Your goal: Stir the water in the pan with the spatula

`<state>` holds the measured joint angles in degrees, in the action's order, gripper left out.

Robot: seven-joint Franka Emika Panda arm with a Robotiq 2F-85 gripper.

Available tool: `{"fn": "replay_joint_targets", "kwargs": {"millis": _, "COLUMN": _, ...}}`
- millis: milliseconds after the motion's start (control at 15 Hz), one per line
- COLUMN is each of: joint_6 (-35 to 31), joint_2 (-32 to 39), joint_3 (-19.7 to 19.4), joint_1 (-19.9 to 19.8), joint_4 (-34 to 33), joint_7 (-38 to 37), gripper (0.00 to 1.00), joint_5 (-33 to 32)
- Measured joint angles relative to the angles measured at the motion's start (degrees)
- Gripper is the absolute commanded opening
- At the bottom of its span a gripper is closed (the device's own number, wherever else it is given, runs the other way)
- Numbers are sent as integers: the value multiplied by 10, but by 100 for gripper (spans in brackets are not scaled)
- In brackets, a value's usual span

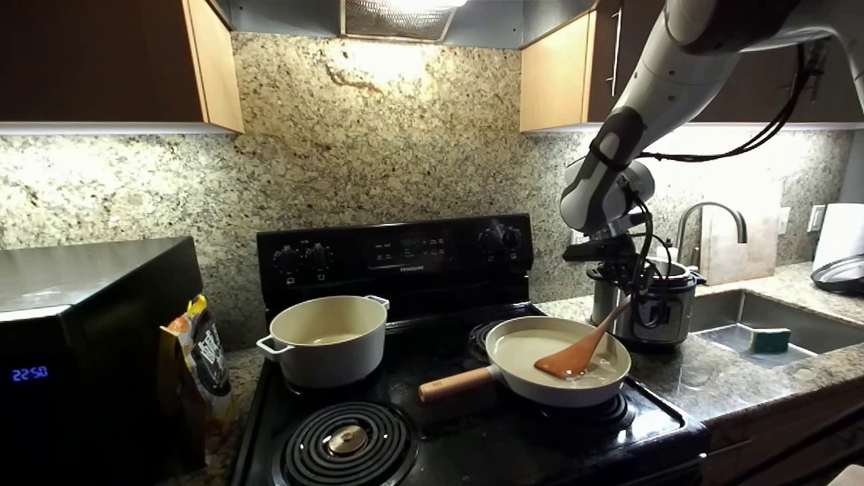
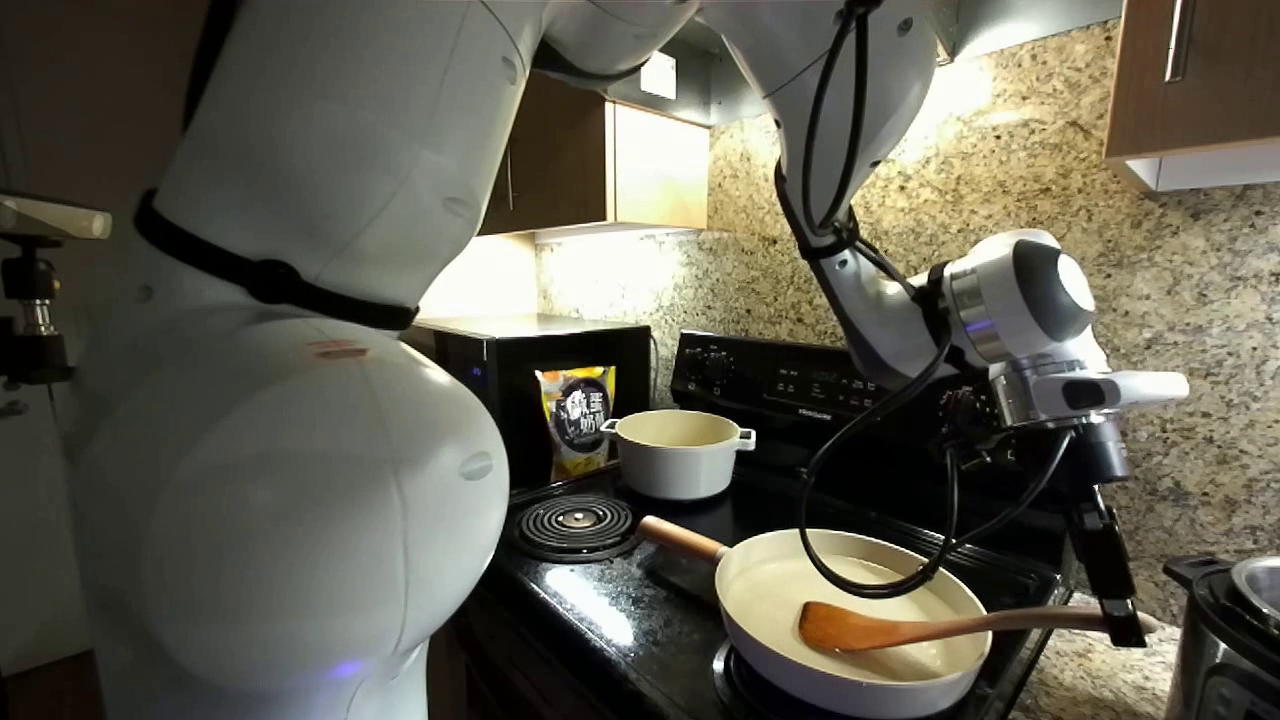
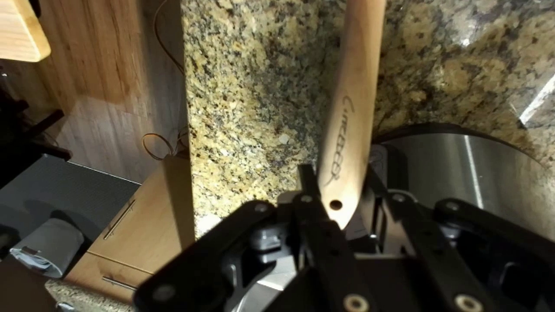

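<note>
The cream-white pan [image 1: 563, 397] sits on the stove's right burner, its wooden handle [image 1: 459, 383] pointing left in an exterior view. Pale, shallow water [image 1: 599, 371] shows faint glints inside it. The spatula [image 2: 865, 632] leans over the pan rim, its flat orange-brown blade down in the water. In the wrist view, the pale handle end of the spatula [image 3: 353, 112], with a small hole, lies between both fingers. My gripper [image 3: 341, 175] is shut on that handle, beyond the pan's rim and above the counter. In an exterior view, my gripper [image 2: 1125, 622] has a short handle tip sticking out past it.
A deeper cream pot [image 1: 331, 347] stands at the back left of the stove. A metal electric cooker [image 1: 651, 320] stands close beside the gripper. A cable loop [image 2: 880, 592] hangs from the arm, in front of the pan. Farther right are a sink and sponge [image 1: 769, 341].
</note>
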<state>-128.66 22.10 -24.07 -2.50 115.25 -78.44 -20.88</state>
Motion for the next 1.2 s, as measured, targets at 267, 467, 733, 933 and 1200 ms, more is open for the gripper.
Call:
{"fn": "replay_joint_targets", "kwargs": {"millis": 267, "joint_6": 16, "joint_2": 6, "joint_3": 0, "joint_1": -14, "joint_4": -26, "joint_7": 0, "gripper": 8, "joint_5": -3}}
{"fn": "replay_joint_targets", "kwargs": {"millis": 467, "joint_6": 32, "joint_2": 16, "joint_3": 0, "joint_1": -21, "joint_4": -56, "joint_7": 0, "gripper": 8, "joint_5": -4}}
{"fn": "replay_joint_targets", "kwargs": {"millis": 733, "joint_6": 46, "joint_2": 36, "joint_3": 4, "joint_1": -23, "joint_4": -99, "joint_7": 0, "gripper": 8, "joint_5": -10}}
{"fn": "replay_joint_targets", "kwargs": {"millis": 933, "joint_6": 55, "joint_2": 46, "joint_3": 13, "joint_1": -19, "joint_4": -128, "joint_7": 0, "gripper": 8, "joint_5": -26}}
{"fn": "replay_joint_targets", "kwargs": {"millis": 1200, "joint_6": 58, "joint_2": 47, "joint_3": 23, "joint_1": -4, "joint_4": -149, "joint_7": 0, "gripper": 8, "joint_5": -59}}
